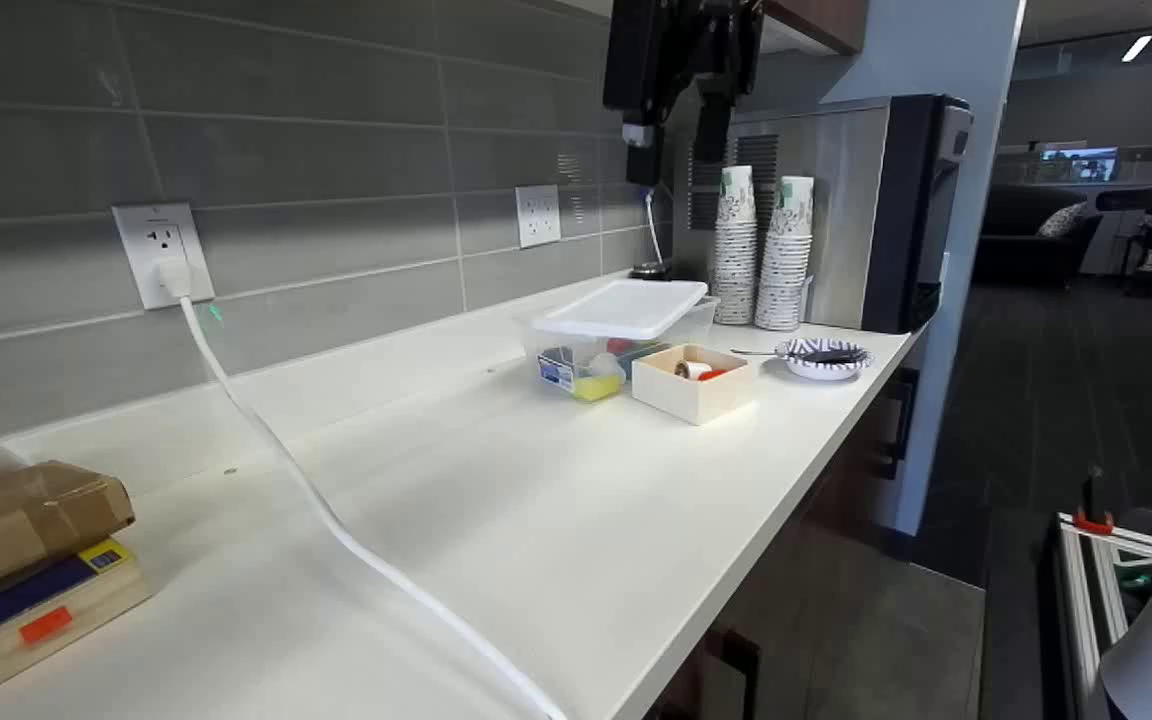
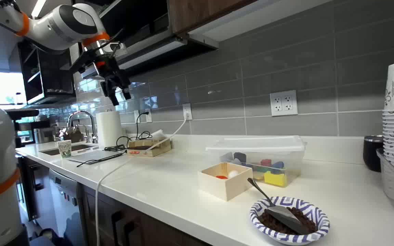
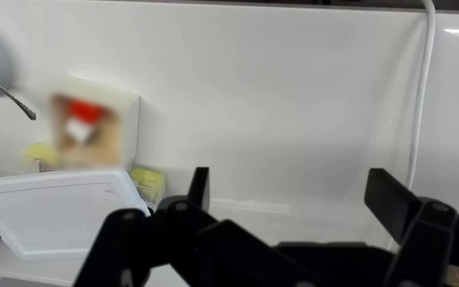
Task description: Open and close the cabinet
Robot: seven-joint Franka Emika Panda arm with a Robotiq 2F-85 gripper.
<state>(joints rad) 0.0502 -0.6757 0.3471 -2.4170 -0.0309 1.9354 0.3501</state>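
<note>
A dark brown upper cabinet [image 2: 207,13] hangs over the counter; its lower corner also shows in an exterior view [image 1: 821,18]. Dark lower cabinets [image 2: 149,222] with black handles sit under the counter and look shut. Which cabinet is meant cannot be told. My gripper [image 2: 121,97] hangs in the air above the counter, below the level of the upper cabinets, pointing down. It shows in an exterior view [image 1: 678,150] and in the wrist view [image 3: 289,181]. Its fingers are wide apart with nothing between them. It touches no cabinet or handle.
The white counter [image 1: 496,520] holds a lidded clear bin [image 2: 255,147], a wooden box [image 2: 214,186], a patterned bowl [image 2: 322,222] with a server and stacked cups [image 1: 784,270]. A white cable [image 1: 366,550] crosses it. A steel machine [image 1: 836,200] stands at one end.
</note>
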